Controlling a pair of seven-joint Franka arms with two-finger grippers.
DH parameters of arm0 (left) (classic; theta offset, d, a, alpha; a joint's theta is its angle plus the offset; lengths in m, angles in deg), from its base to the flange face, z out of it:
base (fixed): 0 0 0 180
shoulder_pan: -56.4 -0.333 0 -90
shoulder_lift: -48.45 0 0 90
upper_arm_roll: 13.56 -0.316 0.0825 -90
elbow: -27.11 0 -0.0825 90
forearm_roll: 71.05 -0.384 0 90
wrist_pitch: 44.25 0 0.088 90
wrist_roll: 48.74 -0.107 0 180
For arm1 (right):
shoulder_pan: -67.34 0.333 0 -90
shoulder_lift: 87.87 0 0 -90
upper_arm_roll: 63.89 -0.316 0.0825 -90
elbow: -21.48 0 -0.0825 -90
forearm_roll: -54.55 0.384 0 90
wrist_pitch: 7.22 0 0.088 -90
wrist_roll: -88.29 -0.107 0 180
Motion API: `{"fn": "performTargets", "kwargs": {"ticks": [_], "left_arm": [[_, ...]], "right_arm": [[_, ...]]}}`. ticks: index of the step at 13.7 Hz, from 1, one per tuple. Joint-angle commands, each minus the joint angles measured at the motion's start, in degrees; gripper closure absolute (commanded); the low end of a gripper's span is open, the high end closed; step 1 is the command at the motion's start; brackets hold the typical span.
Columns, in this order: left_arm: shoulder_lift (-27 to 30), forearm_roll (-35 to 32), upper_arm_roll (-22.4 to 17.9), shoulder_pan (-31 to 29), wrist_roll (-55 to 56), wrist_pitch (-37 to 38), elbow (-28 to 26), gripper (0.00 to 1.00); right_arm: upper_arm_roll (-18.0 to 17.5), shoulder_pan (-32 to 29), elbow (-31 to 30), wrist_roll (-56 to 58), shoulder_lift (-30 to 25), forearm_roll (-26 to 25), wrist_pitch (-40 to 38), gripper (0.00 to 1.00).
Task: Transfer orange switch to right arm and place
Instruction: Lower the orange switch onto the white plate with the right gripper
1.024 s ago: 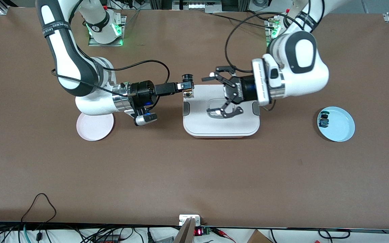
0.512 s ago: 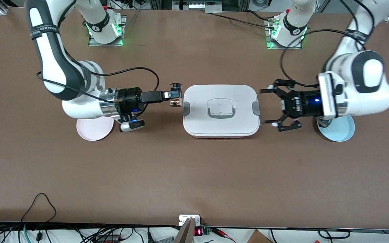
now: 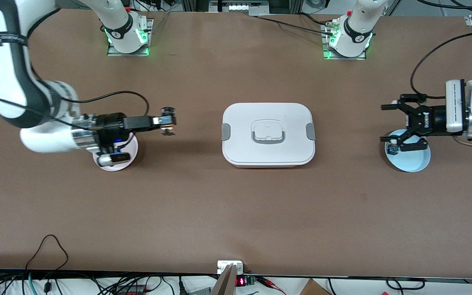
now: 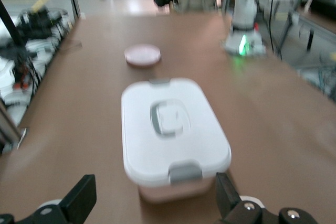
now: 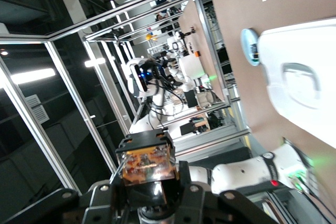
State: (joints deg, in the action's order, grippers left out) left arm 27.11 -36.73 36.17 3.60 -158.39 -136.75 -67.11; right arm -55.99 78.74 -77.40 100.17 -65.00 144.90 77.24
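The orange switch (image 3: pixel 168 112), black cap on an orange body, is clamped in my right gripper (image 3: pixel 169 120), which is shut on it. That slim black gripper hangs over bare table between the pink plate (image 3: pixel 131 155) and the white lidded box (image 3: pixel 268 133). The right wrist view shows the orange switch (image 5: pixel 147 163) pinched between the black fingers (image 5: pixel 185 182). My left gripper (image 3: pixel 383 123) stands open and holds nothing, over the edge of the blue plate (image 3: pixel 418 162). In the left wrist view its fingers (image 4: pixel 80 203) are spread wide, pointing toward the box (image 4: pixel 173 129).
A blue-green switch (image 3: pixel 391 148) lies on the blue plate, under the left gripper. The right arm's wrist covers part of the pink plate. The white box with grey latches stands mid-table. Cables run along the table edge nearest the front camera.
Both arms have drawn apart from over the box. The right gripper carried the orange switch toward the pink plate. The open left gripper swung back over the blue plate.
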Motion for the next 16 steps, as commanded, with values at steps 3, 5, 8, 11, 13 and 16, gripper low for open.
{"fn": "performTargets", "kwargs": {"ticks": [3, 5, 8, 11, 13, 16], "left_arm": [[-2.6, -17.7, 0.9, 0.8, -0.4, 1.0, 7.8, 0.00], [-3.8, -23.8, 0.9, 2.8, -0.3, 1.0, 10.6, 0.00], [-2.2, -28.7, -2.4, 7.9, 0.6, 1.0, 15.1, 0.00], [5.0, -28.2, -17.7, 21.3, 7.7, 1.0, 15.7, 0.00], [8.5, -28.4, -26.3, 28.9, 15.6, 0.6, 15.7, 0.00], [11.5, -28.0, -40.4, 41.3, 33.6, -1.3, 15.0, 0.00]], "right_arm": [[3.1, -7.0, -1.0, 6.4, -1.6, -15.8, -9.5, 1.00], [3.9, -8.1, -0.9, 9.7, -2.0, -24.6, -10.9, 1.00], [4.1, -8.5, -0.8, 17.2, -2.5, -37.6, -10.3, 1.00], [4.1, -8.4, -0.8, 24.3, -2.7, -50.7, -7.0, 1.00], [4.1, -8.0, -0.6, 29.5, -3.2, -59.8, -2.7, 1.00], [4.0, -5.3, -0.9, 37.7, -3.3, -71.5, 4.5, 1.00]]}}
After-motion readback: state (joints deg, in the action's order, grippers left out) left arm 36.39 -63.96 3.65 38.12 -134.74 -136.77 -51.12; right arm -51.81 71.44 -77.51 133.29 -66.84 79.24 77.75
